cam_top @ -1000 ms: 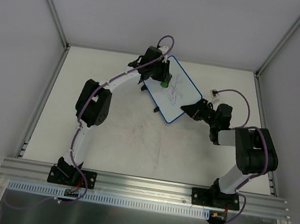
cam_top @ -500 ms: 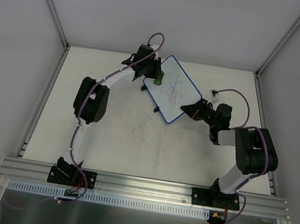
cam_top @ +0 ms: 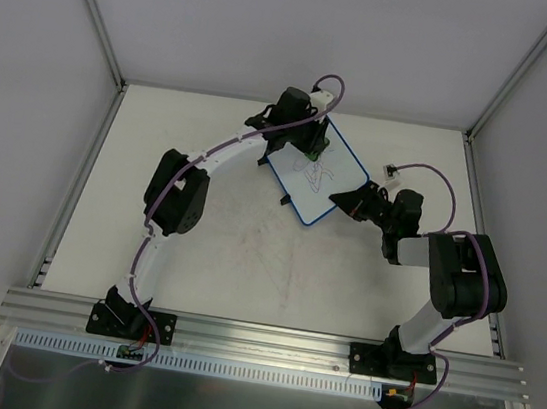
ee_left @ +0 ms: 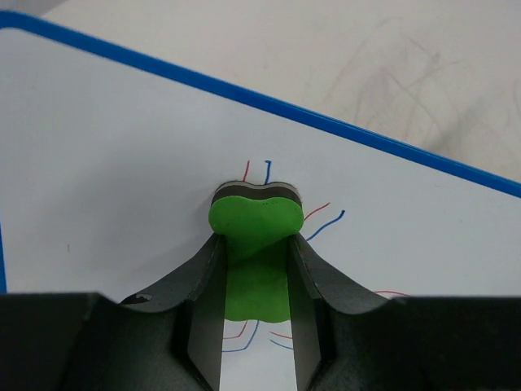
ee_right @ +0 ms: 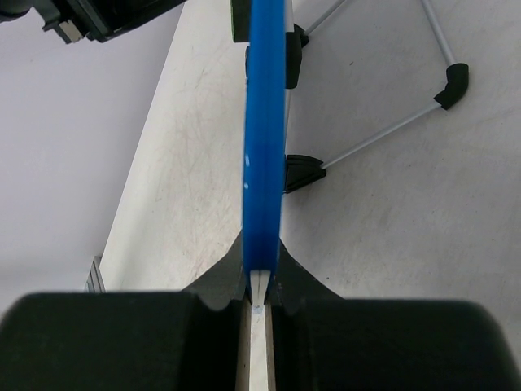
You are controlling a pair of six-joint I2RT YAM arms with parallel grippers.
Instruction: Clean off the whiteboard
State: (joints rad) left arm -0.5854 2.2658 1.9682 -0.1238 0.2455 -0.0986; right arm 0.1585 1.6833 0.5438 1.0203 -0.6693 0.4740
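The whiteboard (cam_top: 329, 184), white with a blue frame, stands tilted at the table's far middle, with red and blue scribbles on its face. My left gripper (cam_top: 311, 147) is shut on the green eraser (cam_top: 313, 154) and presses it against the board's upper part. In the left wrist view the eraser (ee_left: 254, 224) sits between my fingers (ee_left: 203, 277) on the whiteboard (ee_left: 122, 147), scribble ends showing around it. My right gripper (cam_top: 348, 200) is shut on the board's lower right edge; the right wrist view shows the blue frame (ee_right: 264, 122) edge-on between the jaws of that gripper (ee_right: 262, 265).
The board's wire stand legs with black feet (ee_right: 303, 173) (ee_right: 454, 81) rest on the scuffed white table (cam_top: 247, 252). Grey walls and metal rails (cam_top: 81, 169) bound the table. A cable plug (cam_top: 391, 170) hangs to the right of the board.
My left gripper with the eraser went left toward the board's left edge, then swept back right and up across its face. The right gripper and the board have stayed still.
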